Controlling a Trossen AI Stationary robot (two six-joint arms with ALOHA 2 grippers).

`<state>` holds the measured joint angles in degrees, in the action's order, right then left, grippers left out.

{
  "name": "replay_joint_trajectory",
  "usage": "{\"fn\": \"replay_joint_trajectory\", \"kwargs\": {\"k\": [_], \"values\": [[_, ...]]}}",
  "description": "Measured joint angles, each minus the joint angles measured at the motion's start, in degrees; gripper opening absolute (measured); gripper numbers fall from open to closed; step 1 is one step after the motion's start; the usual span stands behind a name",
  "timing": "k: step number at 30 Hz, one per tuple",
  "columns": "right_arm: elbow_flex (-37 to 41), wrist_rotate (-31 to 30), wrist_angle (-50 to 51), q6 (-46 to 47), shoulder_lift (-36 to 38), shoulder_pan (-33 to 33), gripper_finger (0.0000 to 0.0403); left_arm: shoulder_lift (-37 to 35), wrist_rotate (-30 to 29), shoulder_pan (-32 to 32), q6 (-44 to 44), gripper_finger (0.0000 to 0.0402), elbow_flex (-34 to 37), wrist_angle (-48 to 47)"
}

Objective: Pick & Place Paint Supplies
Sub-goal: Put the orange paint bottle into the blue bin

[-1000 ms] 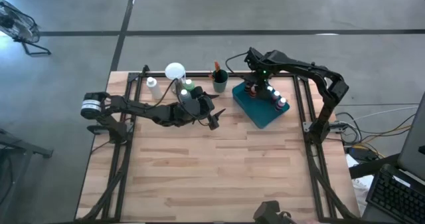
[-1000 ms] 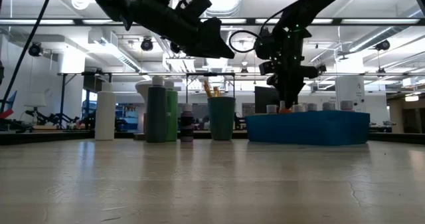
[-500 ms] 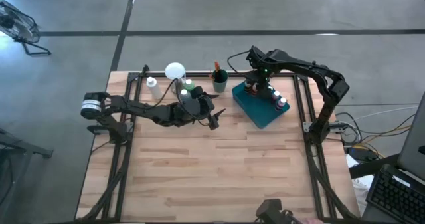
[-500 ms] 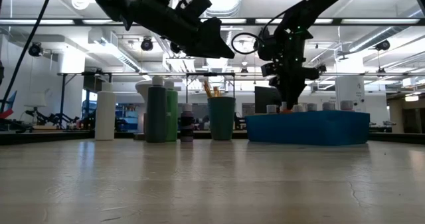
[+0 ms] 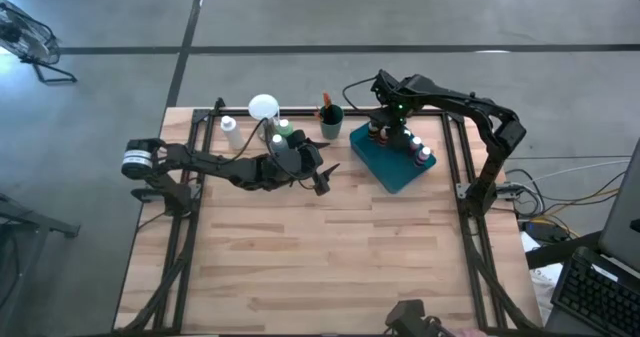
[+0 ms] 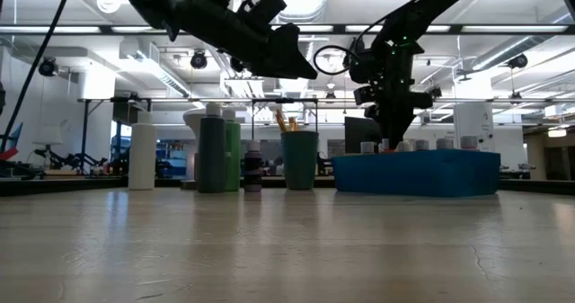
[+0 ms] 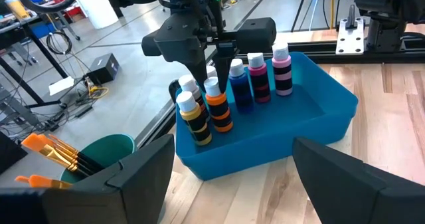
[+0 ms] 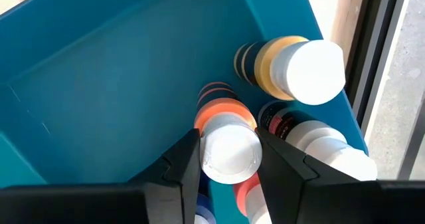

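A blue tray (image 7: 279, 141) stands at the table's far right and holds several white-capped paint bottles upright. Among them are a yellow one (image 7: 197, 123), an orange one (image 7: 220, 111), a blue one (image 7: 241, 91) and two pink ones (image 7: 283, 74). My right gripper (image 5: 393, 129) points down into the tray's far end, shut on the orange bottle (image 8: 222, 111). My left gripper (image 5: 322, 180) hovers open, above the table left of the tray, with nothing between its fingers (image 7: 234, 147). My right gripper pinches the orange bottle's white cap (image 8: 229, 154) between its two fingers (image 8: 182, 164), one on each side of the cap. The fingers come from above, pointing down. The bottle stays upright among the other bottles in the tray.
A green cup with orange-handled brushes (image 5: 331, 122) stands left of the tray at the far edge. Farther left are a small dark bottle (image 6: 253, 171), green bottles (image 5: 285, 132), a round white-topped object (image 5: 263, 105) and a white bottle (image 5: 230, 132). The near half of the table is bare wood.
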<state>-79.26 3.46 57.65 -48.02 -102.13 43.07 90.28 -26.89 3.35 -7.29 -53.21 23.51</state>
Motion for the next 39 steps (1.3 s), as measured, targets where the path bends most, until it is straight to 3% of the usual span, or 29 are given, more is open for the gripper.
{"fn": "replay_joint_trajectory", "kwargs": {"k": [20,28,39], "values": [[0.3,0.2,0.0,-0.1,-0.2,0.0,0.0119,0.0,0.0,0.0,0.0,0.031,0.0,0.0],[0.3,0.2,-0.2,1.1,-0.3,0.0,0.0156,0.0,0.0,0.0,0.0,0.031,0.0,0.0],[0.3,0.0,-0.2,2.6,-0.3,0.0,0.0172,0.0,0.2,0.0,0.0,0.031,0.0,0.0]]}}
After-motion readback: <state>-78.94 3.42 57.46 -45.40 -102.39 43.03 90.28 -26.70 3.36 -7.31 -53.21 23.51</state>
